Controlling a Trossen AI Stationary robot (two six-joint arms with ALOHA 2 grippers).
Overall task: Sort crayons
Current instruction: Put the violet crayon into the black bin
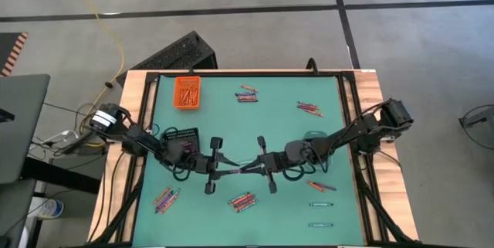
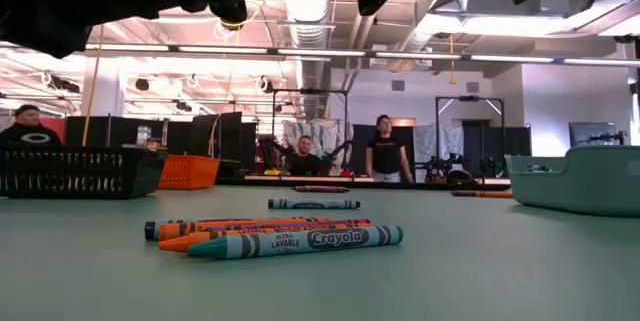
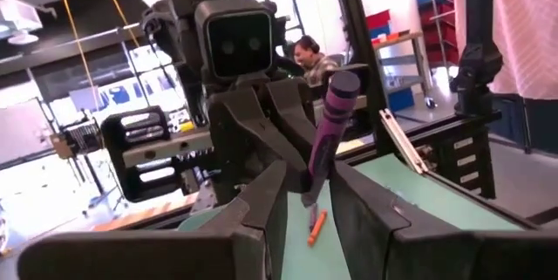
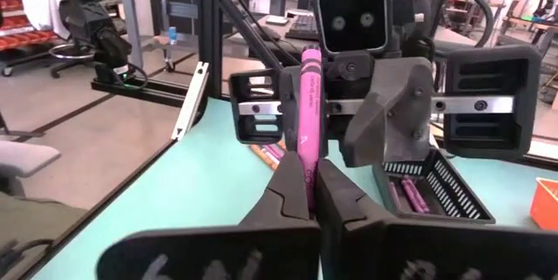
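You have both grippers meeting over the middle of the table (image 1: 247, 136), the left gripper (image 1: 231, 172) facing the right gripper (image 1: 248, 168), one crayon (image 4: 307, 132) between them. A heap of crayons (image 1: 242, 200) lies just nearer you; a basket (image 1: 179, 137) sits behind the left arm.

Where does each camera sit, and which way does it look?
High: overhead, straight down on the green-topped table; both dark arms show.
Low: tabletop height, across paper-wrapped wax crayons into the room; arms overhead.
Left wrist: past the left gripper toward the right arm.
Right wrist: the reverse; the right gripper clamps the purple wax crayon both wrist views share.
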